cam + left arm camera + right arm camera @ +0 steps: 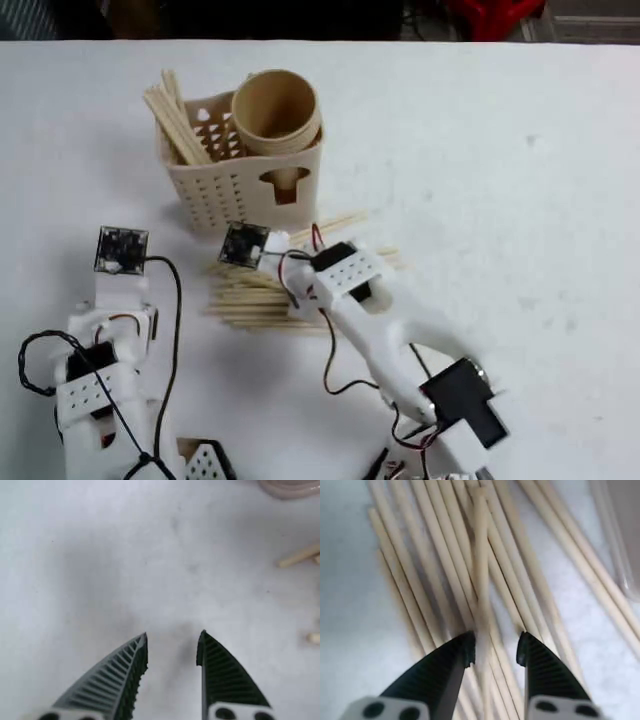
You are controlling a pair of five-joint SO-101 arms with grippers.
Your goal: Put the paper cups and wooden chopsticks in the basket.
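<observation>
A perforated beige basket [235,185] stands at the back left of the table. Stacked paper cups [277,110] and several wooden chopsticks [175,120] lean inside it. More chopsticks lie in a loose pile [245,298] on the table just in front of the basket. My right arm [345,285] is over this pile. My right gripper [494,642] is open low above the pile of chopsticks [445,555], with one stick [481,580] running between its jaws. My left gripper [172,641] is open over bare table, holding nothing, with chopstick ends [300,556] off to one side.
The left arm [105,340] sits at the front left, apart from the pile. Black cables [170,330] loop beside it. The white table [500,150] stretches wide to the right and behind the basket. The basket's foot [290,487] shows at the left wrist view's edge.
</observation>
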